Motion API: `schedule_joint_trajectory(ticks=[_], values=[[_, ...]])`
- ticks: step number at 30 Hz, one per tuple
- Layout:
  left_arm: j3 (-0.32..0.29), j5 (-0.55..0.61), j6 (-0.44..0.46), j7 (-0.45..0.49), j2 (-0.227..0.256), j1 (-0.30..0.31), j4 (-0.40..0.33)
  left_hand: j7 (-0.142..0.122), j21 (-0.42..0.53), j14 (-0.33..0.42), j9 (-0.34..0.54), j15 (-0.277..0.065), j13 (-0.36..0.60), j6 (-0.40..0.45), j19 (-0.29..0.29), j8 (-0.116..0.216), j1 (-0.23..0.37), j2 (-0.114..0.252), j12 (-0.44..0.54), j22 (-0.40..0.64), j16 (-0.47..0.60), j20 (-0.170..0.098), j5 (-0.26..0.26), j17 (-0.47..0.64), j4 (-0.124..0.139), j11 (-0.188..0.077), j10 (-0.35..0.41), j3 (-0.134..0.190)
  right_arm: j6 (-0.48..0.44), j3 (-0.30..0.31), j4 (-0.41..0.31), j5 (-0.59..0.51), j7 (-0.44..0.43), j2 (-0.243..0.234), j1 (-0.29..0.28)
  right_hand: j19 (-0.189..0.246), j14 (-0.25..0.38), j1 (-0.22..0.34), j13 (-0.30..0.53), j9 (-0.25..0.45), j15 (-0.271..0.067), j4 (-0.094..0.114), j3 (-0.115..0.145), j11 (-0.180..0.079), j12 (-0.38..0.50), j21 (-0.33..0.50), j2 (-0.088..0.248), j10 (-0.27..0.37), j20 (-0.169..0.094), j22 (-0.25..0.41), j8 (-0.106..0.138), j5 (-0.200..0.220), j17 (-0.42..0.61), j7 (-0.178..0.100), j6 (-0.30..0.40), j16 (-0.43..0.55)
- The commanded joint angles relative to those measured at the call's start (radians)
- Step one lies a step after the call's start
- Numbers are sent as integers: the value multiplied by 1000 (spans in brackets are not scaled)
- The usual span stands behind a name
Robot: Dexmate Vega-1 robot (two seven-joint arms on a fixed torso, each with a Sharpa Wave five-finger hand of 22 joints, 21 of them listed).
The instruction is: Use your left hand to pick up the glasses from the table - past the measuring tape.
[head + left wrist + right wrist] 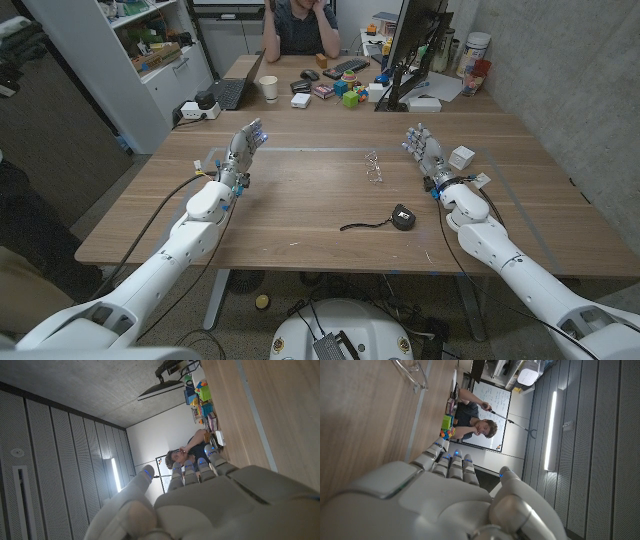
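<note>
While apart, glasses (375, 166) right of left hand (243, 146).

The thin clear-framed glasses (412, 372) are cut off at the right wrist view's edge; in the head view their shape is small but can be made out.

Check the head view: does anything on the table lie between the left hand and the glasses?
Nothing visible does. Bare wood separates the left hand from the glasses. The measuring tape lies nearer the robot, off that line.
</note>
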Motion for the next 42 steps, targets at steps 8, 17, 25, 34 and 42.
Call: schedule_joint_trajectory(ticks=[8,17,25,34,42], values=[[12,109,-13,79,21,-36,-39,-70,-10,19,4,-1,3,55,16,14,55,1,5,5,-2,10,-6,0,-60,-8,18,2,27,6,23,3,23,8,5,7,-1,7,5,5,11,-4,7,1,6,5,-6,10,0,2,7,5,2,1,11,6],[28,187,-9,113,42,-65,-53,-91,-12,35,4,-4,3,71,31,12,82,12,6,6,1,9,-6,0,-86,-17,29,5,35,5,26,2,34,6,8,7,0,7,5,5,11,-5,7,2,6,5,-8,10,1,2,7,4,3,1,11,6],[34,239,12,143,58,-87,-85,-94,-13,47,4,-12,3,67,49,5,109,10,6,5,2,-7,-7,1,-116,-21,34,4,39,-1,8,-3,54,-4,6,7,0,6,5,5,12,-5,5,2,6,5,-10,11,2,2,7,4,3,3,12,6],[52,301,28,155,73,-118,-112,-99,-16,51,5,-15,3,60,53,0,124,6,6,5,2,-8,-8,1,-134,-23,38,3,50,-2,-7,-15,56,-12,3,7,0,4,5,5,12,-5,4,2,5,5,-12,10,3,2,7,4,3,2,13,6],[70,372,55,171,91,-143,-150,-112,-20,54,5,-21,4,53,60,-2,140,-5,4,4,1,-12,-9,1,-156,-36,38,-3,59,0,-12,-15,58,-15,-3,7,1,3,5,6,12,-5,3,3,6,5,-13,10,4,2,7,4,3,3,13,6]])
